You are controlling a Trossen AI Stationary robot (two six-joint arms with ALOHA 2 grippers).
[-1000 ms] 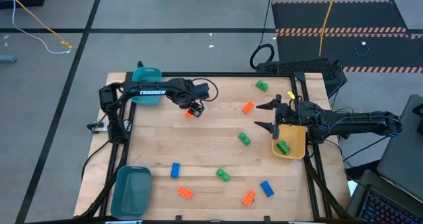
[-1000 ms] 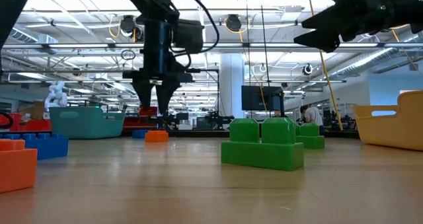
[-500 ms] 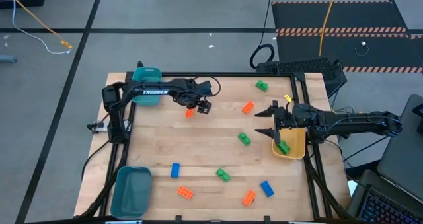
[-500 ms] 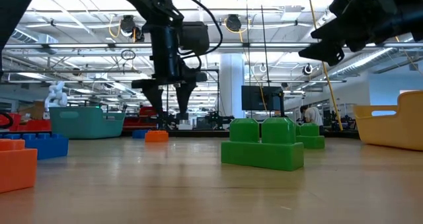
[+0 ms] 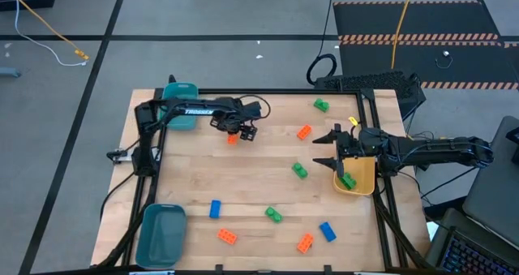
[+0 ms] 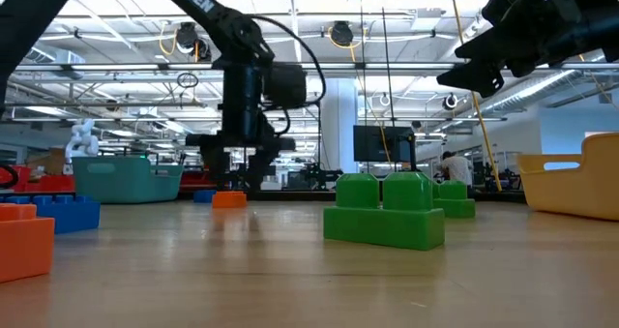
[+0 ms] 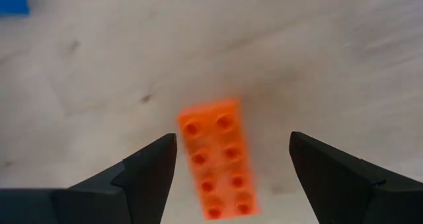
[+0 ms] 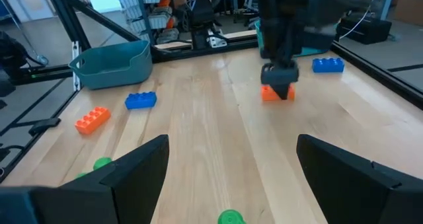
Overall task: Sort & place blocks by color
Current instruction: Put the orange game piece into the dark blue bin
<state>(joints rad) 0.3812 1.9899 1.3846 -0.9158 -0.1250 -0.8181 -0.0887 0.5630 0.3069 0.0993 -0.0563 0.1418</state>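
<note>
Wood planks fill the middle of the high view, my two arms reaching in from either side, a workshop hall beyond in the low view.

Nearest in the low view, an orange brick [image 6: 21, 249] sits at the lower left edge and a green brick [image 6: 384, 211] just right of centre; both lie loose, not yet sorted. Along the bottom of the high view lie more: a blue brick [image 5: 215, 209], an orange one [image 5: 226, 236], a green one [image 5: 273, 215], another orange [image 5: 305, 242] and another blue [image 5: 327, 231].

Farther up, my left gripper [image 5: 240, 132] hangs over the orange block [image 5: 233, 139] in the upper middle of the table. My fingers [image 7: 142, 173] are spread wide, one each side of that block [image 7: 217, 160], holding nothing; I judge they are straddling it ready to close.

My right gripper [image 5: 328, 143] waits at centre right, also wide open and empty, beside the yellow bin [image 5: 363, 178], where one green brick [image 5: 347, 180] already lies.

Farthest, a teal bin [image 5: 180, 113] stands at the table's upper left, another [image 5: 161, 234] at lower left.
</note>
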